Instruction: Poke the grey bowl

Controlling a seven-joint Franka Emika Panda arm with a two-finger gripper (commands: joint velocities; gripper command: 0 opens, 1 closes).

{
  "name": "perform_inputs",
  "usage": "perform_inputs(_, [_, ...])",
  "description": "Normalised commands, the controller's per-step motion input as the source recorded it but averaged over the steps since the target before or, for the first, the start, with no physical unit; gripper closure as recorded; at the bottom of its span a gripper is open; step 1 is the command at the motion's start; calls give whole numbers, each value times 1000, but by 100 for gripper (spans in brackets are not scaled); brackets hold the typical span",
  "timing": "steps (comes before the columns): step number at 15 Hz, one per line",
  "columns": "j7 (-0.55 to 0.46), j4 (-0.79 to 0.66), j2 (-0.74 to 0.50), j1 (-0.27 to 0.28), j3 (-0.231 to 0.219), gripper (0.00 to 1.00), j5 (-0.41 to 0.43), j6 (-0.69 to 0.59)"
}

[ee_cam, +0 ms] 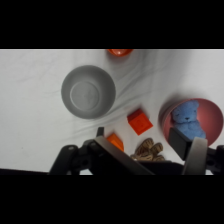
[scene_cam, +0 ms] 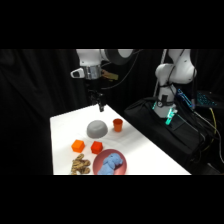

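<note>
Red-pink bowl with a blue soft toy inside sits at the worktop's near edge, a brown patterned item beside it. Two orange blocks lie just behind. Grey bowl sits dome-up mid-worktop, small orange cup beside it. Gripper hangs above the grey bowl, apart from it; fingers spread, pinching nothing.

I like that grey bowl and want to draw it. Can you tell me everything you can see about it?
The plain matte grey bowl looks smooth and round, and it lies upside down on the white table, so from the side it is a dome. From above, its flat round base shows as a ring in the middle. Nothing touches it. The small orange cup stands close beside it, and the robot's pincer hangs above it.
</note>
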Motion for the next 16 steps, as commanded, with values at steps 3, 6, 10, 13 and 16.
perform_inputs(3, [-24, -5, -4, -35, 7, 0, 4, 37])
perform_inputs(6, [-107, -8, -27, -100, -44, 0, 45, 132])
perform_inputs(10, [-125, 3, -37, -133, -84, 0, 40, 201])
perform_inputs(13, [-87, 52, 18, -103, -71, 0, 10, 187])
perform_inputs(16, [-41, 71, 64, -66, -45, 27, -15, 196])
